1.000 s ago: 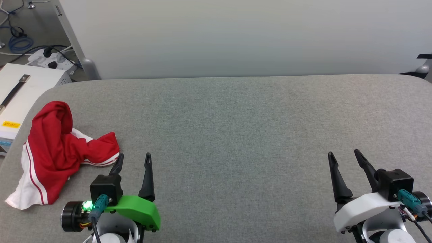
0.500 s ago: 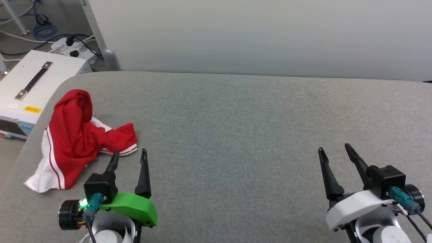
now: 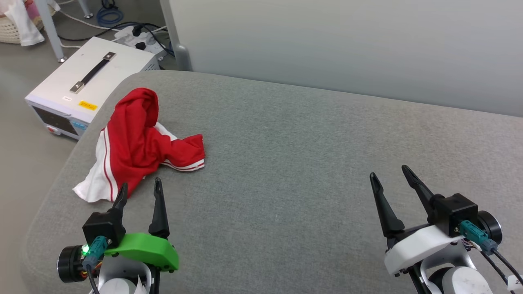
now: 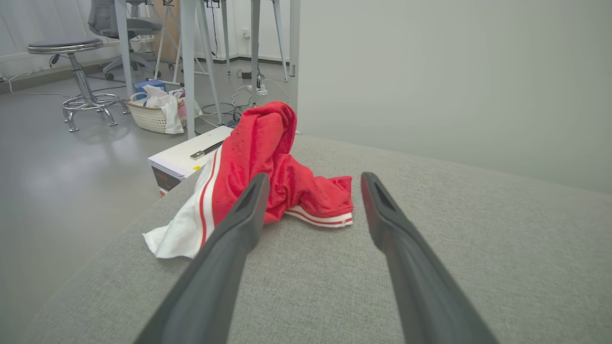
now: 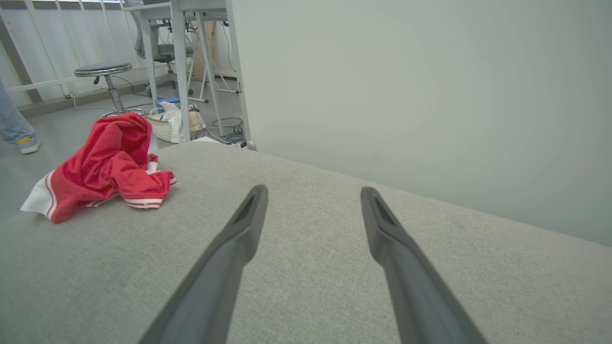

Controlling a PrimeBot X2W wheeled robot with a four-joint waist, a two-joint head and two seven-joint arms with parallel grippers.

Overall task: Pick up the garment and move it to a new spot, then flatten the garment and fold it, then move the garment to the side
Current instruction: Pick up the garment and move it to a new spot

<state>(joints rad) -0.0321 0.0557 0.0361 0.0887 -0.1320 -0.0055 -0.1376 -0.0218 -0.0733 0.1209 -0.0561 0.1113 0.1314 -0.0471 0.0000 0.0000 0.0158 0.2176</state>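
The garment (image 3: 139,139) lies crumpled in a heap near the left end of the grey padded table (image 3: 310,155), red with a white sleeve and striped trim showing; its letters and number are hidden in the folds. My left gripper (image 3: 139,185) stands open just short of the heap's near edge, touching nothing. In the left wrist view the garment (image 4: 267,167) sits just beyond the left gripper (image 4: 311,179). Far to the right, my right gripper (image 3: 388,171) is open and empty over bare table. The right wrist view has the garment (image 5: 105,167) off to the left of the right gripper (image 5: 311,191).
A white box with a black handle (image 3: 90,81) stands on the floor past the table's left end, with cables and a power strip (image 3: 139,36) behind it. A pale wall panel (image 3: 347,45) runs along the table's far edge. A stool (image 4: 81,71), a basket (image 4: 153,114) and a person's foot (image 5: 26,143) are on the floor beyond.
The head camera has turned left, so the whole picture shifted right and tilted. Both grippers stay open; the garment lies as before.
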